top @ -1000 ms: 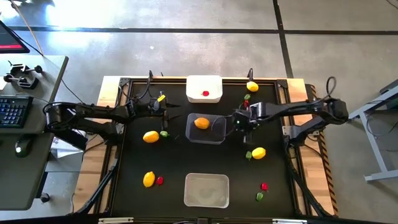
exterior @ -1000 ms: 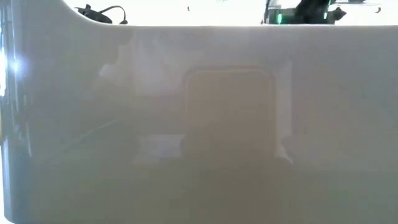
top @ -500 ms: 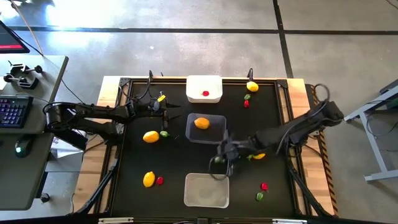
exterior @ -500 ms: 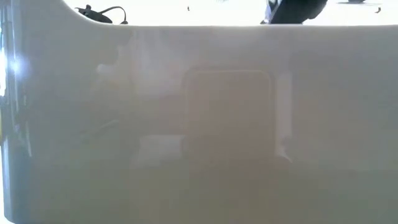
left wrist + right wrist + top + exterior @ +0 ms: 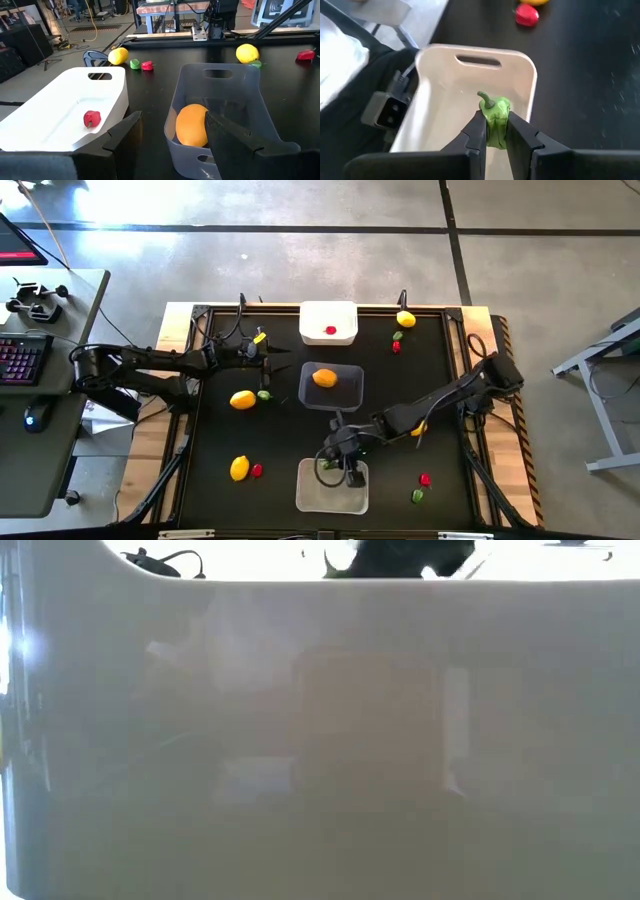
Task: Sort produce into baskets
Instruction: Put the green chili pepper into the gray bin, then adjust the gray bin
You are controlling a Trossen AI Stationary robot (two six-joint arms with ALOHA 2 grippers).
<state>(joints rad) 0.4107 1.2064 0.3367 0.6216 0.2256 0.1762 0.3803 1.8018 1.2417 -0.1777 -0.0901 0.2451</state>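
A: Right gripper (image 5: 492, 131) – where?
B: Hung over far end of pale grey translucent rounded tray (image 5: 332, 485), at table's near edge, per high view. Pinched small green leafy stemmed piece (image 5: 494, 114) btwn both fingers, just above tray's inside.

A: Left gripper (image 5: 170, 137)?
B: Parked at far-left of black table (image 5: 280, 435), fingers spread, nothing btwn them. Pointed twd white & clear trays.

A: Other trays?
B: Opaque white rounded tray (image 5: 328, 322) at far edge, mid-table, w/ one small red berry-like piece (image 5: 331, 331) inside. Clear dark-looking tray (image 5: 333, 385) just nearer, w/ one orange oval fruit (image 5: 324, 378) inside.

A: Loose produce?
B: Left half: yellow-orange oval (image 5: 242, 399) w/ green bit (image 5: 264, 394) just beside; second yellow oval (image 5: 239, 468) w/ red bit (image 5: 257, 470) touching or nearly so, toward near-left. Far-right corner: yellow oval (image 5: 405, 319), then green bit (image 5: 397, 335) & red bit (image 5: 396, 346) close by. Near-right: red piece (image 5: 424, 478) & green piece (image 5: 417, 496) close together. One more yellow oval (image 5: 418, 426) mostly hidden under right arm.

A: Low view?
B: Blocked by pale tray wall (image 5: 320, 740); only dark arm shape above rim.
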